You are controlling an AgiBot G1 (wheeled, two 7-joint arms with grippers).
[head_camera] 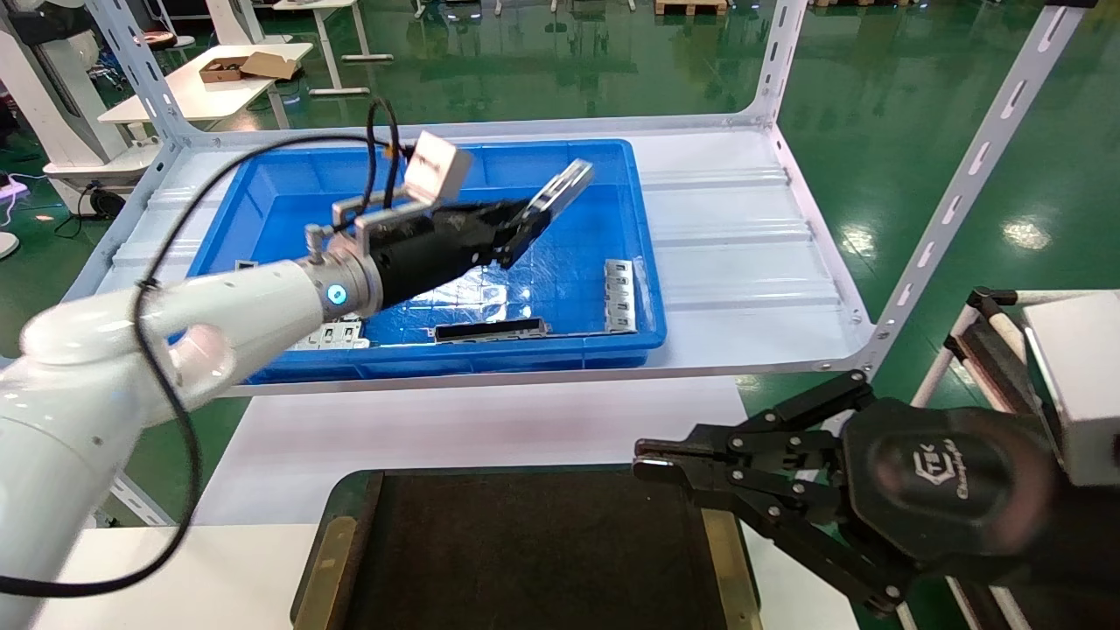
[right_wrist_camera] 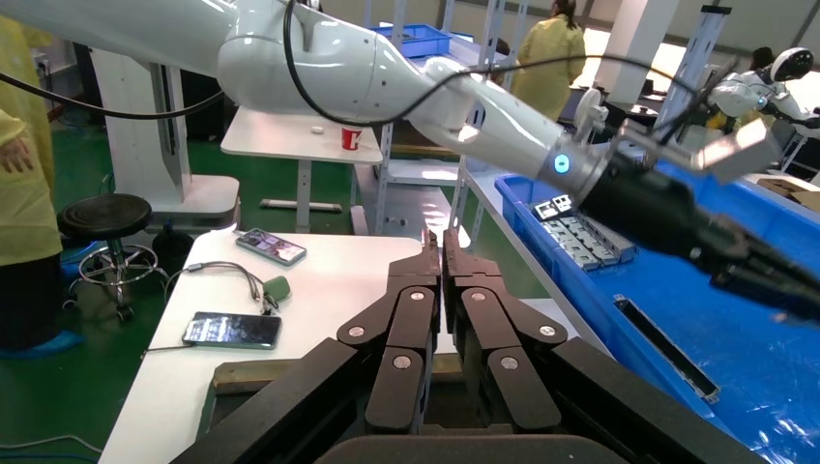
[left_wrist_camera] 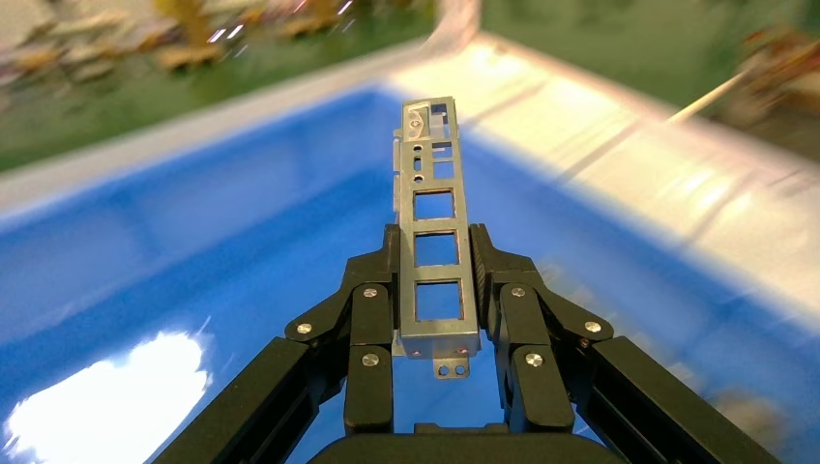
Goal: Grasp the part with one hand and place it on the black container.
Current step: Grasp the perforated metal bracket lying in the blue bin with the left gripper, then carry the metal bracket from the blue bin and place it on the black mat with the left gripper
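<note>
I have the part pinched between the two fingers of my left claw, which are closed against its long edges near its lower end. The strip runs straight out past the fingertips, so its row of rectangular cutouts faces the wrist camera and its far end stands clear of the claw. In the head view the part tilts up and away from the left claw, held in the air above the blue crate, touching nothing but the fingers.

My left arm reaches forward from the shoulder, forearm angled up and across the crate toward the robot's right, wrist in line with the forearm, a black cable looping along it. Below the claw, on the crate floor, lie a dark slotted bar, a grey plate at the crate's right wall, and more grey plates under the forearm. The crate sits on a white shelf.

Nearer to me than the left claw, well apart from it and lower, is the black container on the white worktop, brass strips along its sides. My right claw hangs at the container's right rear corner, its fingers pressed together on nothing, the arm folded back at the right.
</note>
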